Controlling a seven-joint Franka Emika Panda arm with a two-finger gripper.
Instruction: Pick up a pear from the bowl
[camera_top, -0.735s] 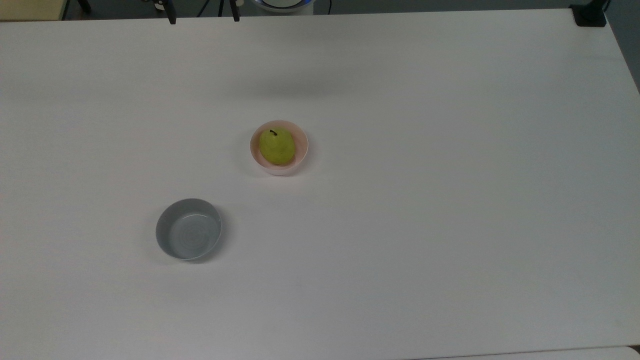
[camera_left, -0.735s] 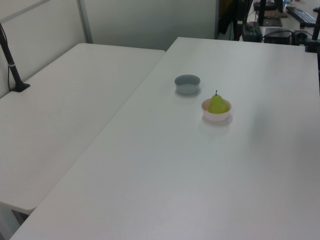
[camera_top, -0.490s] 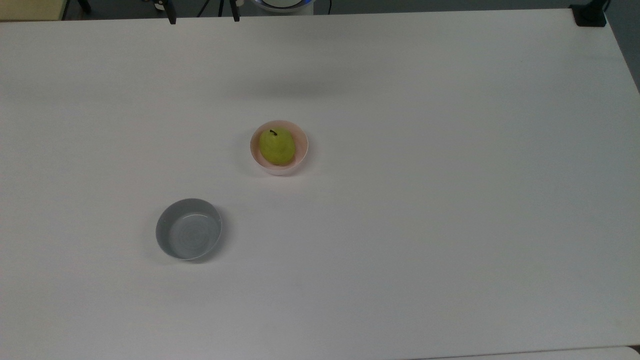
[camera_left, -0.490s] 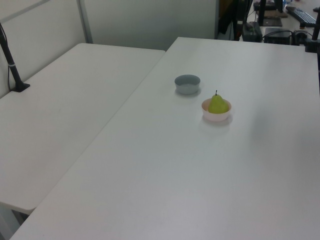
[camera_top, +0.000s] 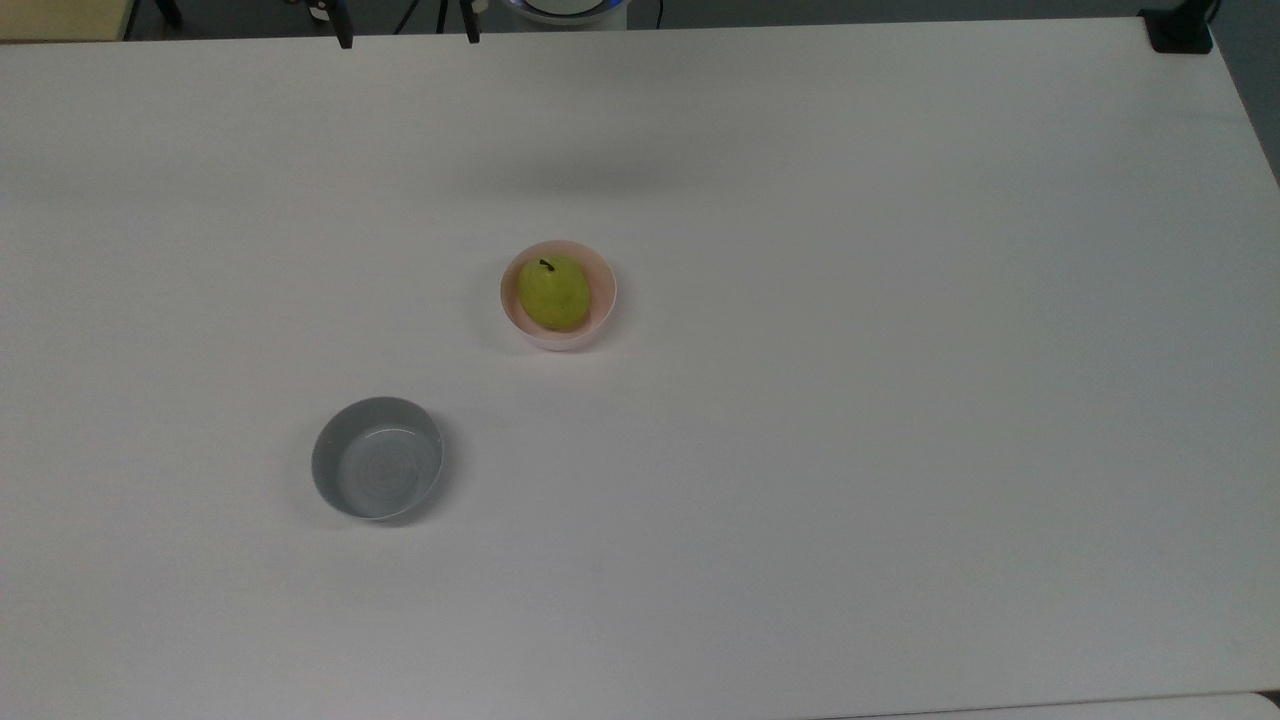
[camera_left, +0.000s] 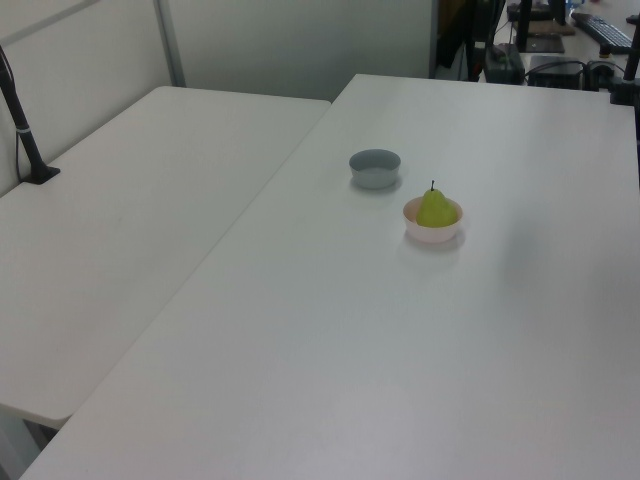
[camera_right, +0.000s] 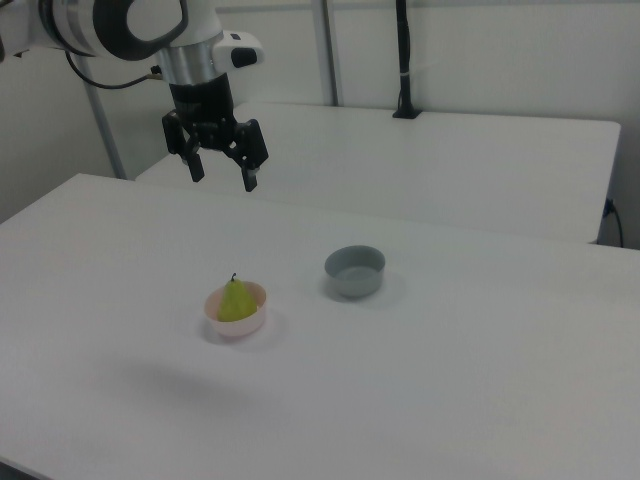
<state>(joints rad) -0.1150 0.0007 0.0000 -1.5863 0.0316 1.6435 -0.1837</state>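
On a plain white table, a yellow-green pear with a short dark stem sat upright inside a pale pink bowl. A grey bowl stood apart, toward the top view's lower left. My gripper hung high above the table, fingers spread, holding nothing.

The gripper hangs high with its fingers spread, and the air straight below it is open down to the table. The pear stands upright in the bowl, its top unblocked. The grey bowl sits well apart, off to the right view's right.
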